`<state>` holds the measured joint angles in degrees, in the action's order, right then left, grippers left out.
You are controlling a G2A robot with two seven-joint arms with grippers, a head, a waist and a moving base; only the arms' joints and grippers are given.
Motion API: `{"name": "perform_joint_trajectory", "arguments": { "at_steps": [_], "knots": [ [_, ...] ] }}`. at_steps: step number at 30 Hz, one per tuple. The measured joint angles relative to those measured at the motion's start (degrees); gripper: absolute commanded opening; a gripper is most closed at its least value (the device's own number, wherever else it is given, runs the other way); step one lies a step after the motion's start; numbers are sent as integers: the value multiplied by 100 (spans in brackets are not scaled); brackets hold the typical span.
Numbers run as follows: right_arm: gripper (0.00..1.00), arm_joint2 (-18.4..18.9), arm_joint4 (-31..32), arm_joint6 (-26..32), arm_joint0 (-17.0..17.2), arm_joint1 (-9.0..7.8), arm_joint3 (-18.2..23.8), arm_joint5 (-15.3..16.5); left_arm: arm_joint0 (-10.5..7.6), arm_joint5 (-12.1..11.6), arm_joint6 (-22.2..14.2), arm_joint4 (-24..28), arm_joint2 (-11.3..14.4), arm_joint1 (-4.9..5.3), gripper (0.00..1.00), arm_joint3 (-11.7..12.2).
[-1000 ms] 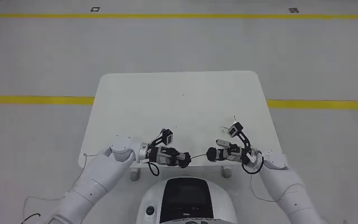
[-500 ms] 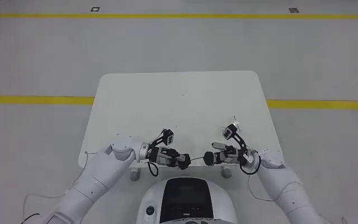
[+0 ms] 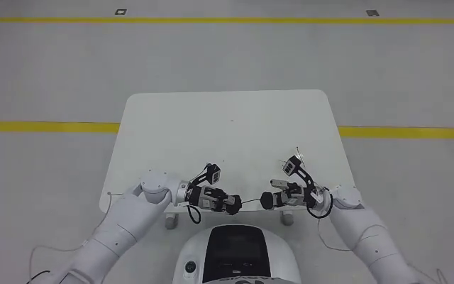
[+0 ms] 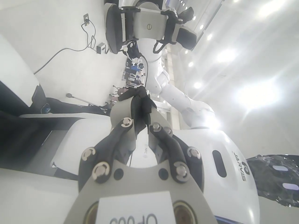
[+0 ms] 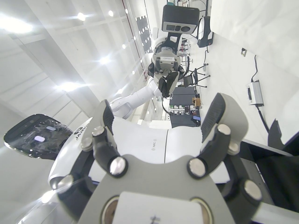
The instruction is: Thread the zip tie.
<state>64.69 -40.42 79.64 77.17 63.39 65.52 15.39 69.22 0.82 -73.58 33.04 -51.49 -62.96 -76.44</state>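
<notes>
In the top view both grippers face each other above the front edge of the white table (image 3: 227, 135). My left gripper (image 3: 233, 204) is shut on a thin black zip tie (image 3: 248, 198). The tie's free end sticks out toward my right gripper (image 3: 264, 201) and stops just short of it. In the left wrist view the fingertips (image 4: 130, 108) pinch the black tie (image 4: 141, 108). In the right wrist view my right gripper (image 5: 161, 113) is open with nothing between its pads (image 5: 213, 110). Beyond it the left gripper (image 5: 166, 87) holds the zip tie (image 5: 163, 104), whose thin tail curves out of it.
The tabletop beyond the grippers is white and mostly bare, with a few thin dark strands just beyond the right gripper's camera. Grey floor with yellow lines (image 3: 57, 126) surrounds the table. A short white post (image 3: 286, 216) sticks out below the table's front edge under the right gripper.
My right gripper has shifted a little toward the left gripper and the tie's free end. The left gripper has stayed put with the tie.
</notes>
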Motion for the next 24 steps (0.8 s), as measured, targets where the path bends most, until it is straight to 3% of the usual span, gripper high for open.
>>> {"name": "perform_joint_trajectory", "arguments": {
  "at_steps": [1, 11, 19, 24],
  "knots": [
    [49, -90, -53, 0, -44, -37, -49, 36, 0, 0, 0, 0, 0, 0, 0, 0],
    [42, -779, -562, 0, -323, -296, -341, 394, 0, 0, 0, 0, 0, 0, 0, 0],
    [36, -1157, -946, 0, -467, -470, -293, 409, 0, 0, 0, 0, 0, 0, 0, 0],
    [23, -1288, -1090, 0, -509, -570, -250, 409, 0, 0, 0, 0, 0, 0, 0, 0]
  ]
}}
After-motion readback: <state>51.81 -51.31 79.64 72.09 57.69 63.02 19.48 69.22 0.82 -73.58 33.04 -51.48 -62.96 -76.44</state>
